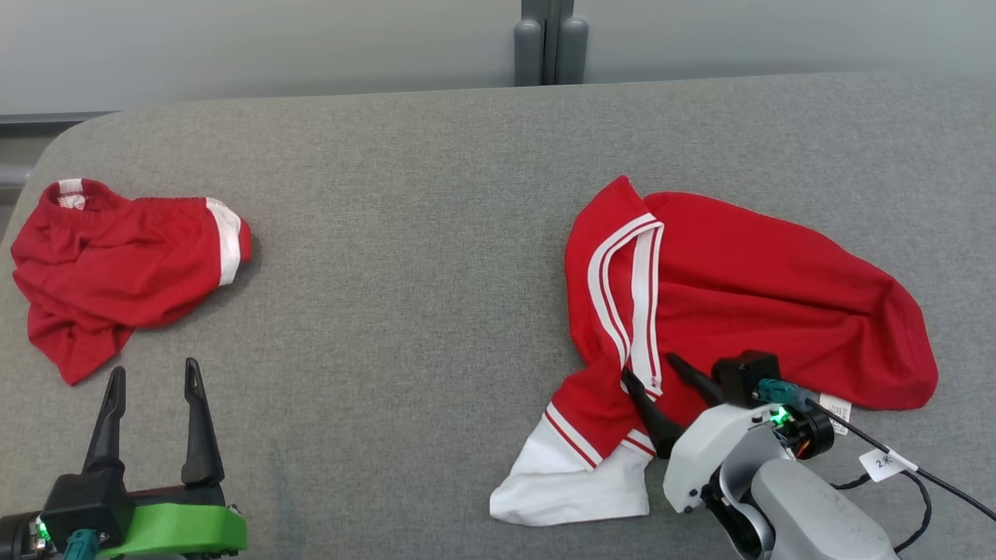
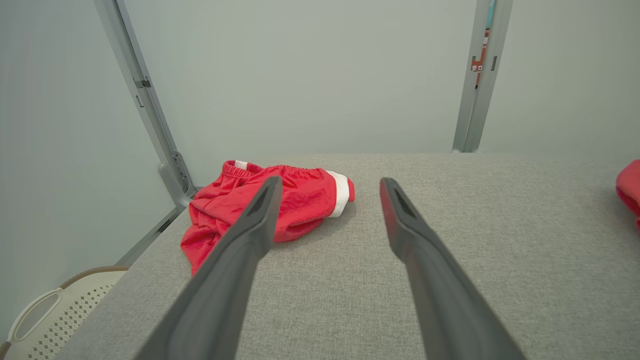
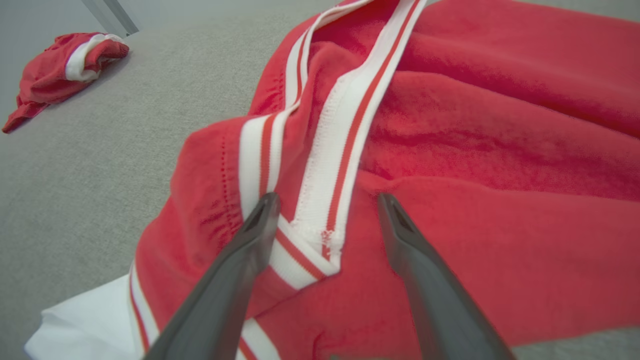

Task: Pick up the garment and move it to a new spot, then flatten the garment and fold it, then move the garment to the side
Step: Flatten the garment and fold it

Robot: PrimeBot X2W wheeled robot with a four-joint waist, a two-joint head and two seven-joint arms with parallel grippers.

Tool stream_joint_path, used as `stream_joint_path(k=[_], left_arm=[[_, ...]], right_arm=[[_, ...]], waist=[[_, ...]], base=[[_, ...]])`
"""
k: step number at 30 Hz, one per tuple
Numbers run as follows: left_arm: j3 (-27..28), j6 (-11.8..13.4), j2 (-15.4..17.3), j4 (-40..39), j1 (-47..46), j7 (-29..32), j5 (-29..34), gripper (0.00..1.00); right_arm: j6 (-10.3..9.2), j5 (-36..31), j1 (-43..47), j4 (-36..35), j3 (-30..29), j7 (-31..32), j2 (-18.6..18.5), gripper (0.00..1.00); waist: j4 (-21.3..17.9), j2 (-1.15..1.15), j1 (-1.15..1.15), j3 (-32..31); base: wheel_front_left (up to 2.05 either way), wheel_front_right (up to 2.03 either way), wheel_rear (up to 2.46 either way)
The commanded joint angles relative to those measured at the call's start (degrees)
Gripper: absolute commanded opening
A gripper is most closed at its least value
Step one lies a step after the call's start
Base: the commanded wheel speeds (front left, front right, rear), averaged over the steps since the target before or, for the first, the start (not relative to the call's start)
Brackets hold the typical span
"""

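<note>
The garment (image 1: pixel 747 288) is a crumpled red shirt with a white-striped V collar and a white sleeve end, lying on the right of the grey padded table (image 1: pixel 405 272). My right gripper (image 1: pixel 650 367) stands open over its near edge. In the right wrist view the fingers straddle the collar's point (image 3: pixel 320 240) on the shirt (image 3: pixel 475 150), and the right gripper (image 3: pixel 327 200) holds nothing. My left gripper (image 1: pixel 154 368) is open and empty at the near left, clear of any cloth. It (image 2: pixel 330 181) points along the bare table, and the shirt's red edge (image 2: pixel 630 185) shows at far right.
Red shorts (image 1: pixel 117 264) with a white band lie bunched at the far left, beyond the left fingers (image 2: pixel 300 200). A white perforated basket (image 2: pixel 55 310) sits below the table's left edge. A grey post (image 1: pixel 548 39) stands behind the table. A tagged cable (image 1: pixel 887 460) trails from my right wrist.
</note>
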Motion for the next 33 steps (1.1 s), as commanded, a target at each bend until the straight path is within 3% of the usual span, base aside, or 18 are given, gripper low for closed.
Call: stream_joint_path(k=[1,14,21,22,23,28,33], left_arm=[[-0.09,-0.19,0.03,0.10,-1.00,0.01,-0.01,1.00],[-0.52,-0.67,0.02,0.58,-1.24,0.01,0.06,1.00],[-0.74,-0.70,0.02,0.75,-1.23,0.01,-0.22,1.00],[-0.79,-0.72,0.02,0.75,-1.25,0.01,-0.25,1.00],[-0.85,-0.73,0.02,0.76,-1.27,0.01,-0.26,1.00],[-1.08,-0.67,0.02,0.95,-1.50,0.01,-0.42,1.00],[-1.51,-0.28,0.02,0.56,-1.55,0.01,-0.67,1.00]], right_arm=[[-0.06,0.91,-0.77,0.82,0.81,-0.46,0.31,1.00],[-0.05,12.21,-3.89,3.27,10.14,-3.17,0.72,1.00],[-0.05,14.54,-5.65,4.54,14.03,-4.52,0.74,1.00],[-0.05,14.00,-6.03,4.95,14.19,-4.70,0.72,0.11],[-0.05,13.79,-6.28,5.11,14.32,-4.79,0.93,0.00],[-0.05,12.73,-7.99,4.90,13.66,-5.20,2.21,0.00],[-0.05,7.47,-10.07,3.61,13.07,-5.07,3.70,0.00]], waist=[[0.21,0.00,0.00,0.08],[1.10,0.00,0.00,-0.16],[1.41,0.00,0.00,-0.28],[1.44,0.00,0.00,-0.28],[1.49,0.00,0.00,-0.28],[1.95,0.00,0.00,-0.32],[2.68,0.00,0.00,-0.02]], base=[[0.00,0.00,0.00],[0.00,0.00,0.00],[0.00,0.00,0.00],[0.00,0.00,0.00],[0.00,0.00,0.00],[0.00,0.00,0.00],[0.00,0.00,0.00]])
